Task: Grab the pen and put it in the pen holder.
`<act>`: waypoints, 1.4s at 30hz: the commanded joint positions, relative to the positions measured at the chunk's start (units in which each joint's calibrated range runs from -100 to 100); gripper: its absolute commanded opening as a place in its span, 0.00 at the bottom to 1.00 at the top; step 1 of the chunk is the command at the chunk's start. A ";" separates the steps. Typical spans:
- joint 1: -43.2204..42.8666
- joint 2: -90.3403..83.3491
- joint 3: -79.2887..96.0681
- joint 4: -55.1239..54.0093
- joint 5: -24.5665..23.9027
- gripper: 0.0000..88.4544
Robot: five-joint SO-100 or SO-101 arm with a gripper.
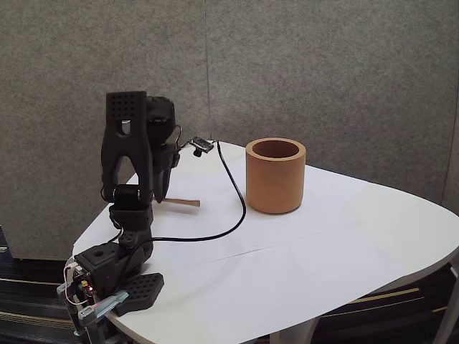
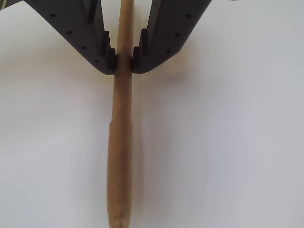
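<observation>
In the wrist view, a thin light-brown wooden pen (image 2: 119, 156) runs from the top edge down to the bottom. My gripper (image 2: 124, 64) is shut on the pen, one black fingertip (image 2: 108, 61) pressing on each side. In the fixed view, the gripper (image 1: 159, 196) points down at the left of the white table, and the pen (image 1: 183, 203) sticks out to its right, level and close to the tabletop. I cannot tell whether it touches the table. The tan-orange pen holder (image 1: 275, 183) stands upright well to the right of the pen, with its brown inside showing.
A black cable (image 1: 235, 188) curves across the white table (image 1: 323, 258) between the arm and the pen holder, from a small clip (image 1: 202, 146) at the back. The arm's base (image 1: 107, 276) is clamped at the front left edge. A grey wall stands behind.
</observation>
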 commanded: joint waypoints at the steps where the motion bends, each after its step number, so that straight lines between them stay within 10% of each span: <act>1: 2.86 -7.86 -8.48 1.10 0.23 0.01; 16: 6.15 -15.50 -43.32 2.80 0.92 0.01; 33: 26.29 -15.26 -48.38 1.95 33.03 0.01; 42: 31.85 -15.01 -48.38 -8.31 42.03 0.01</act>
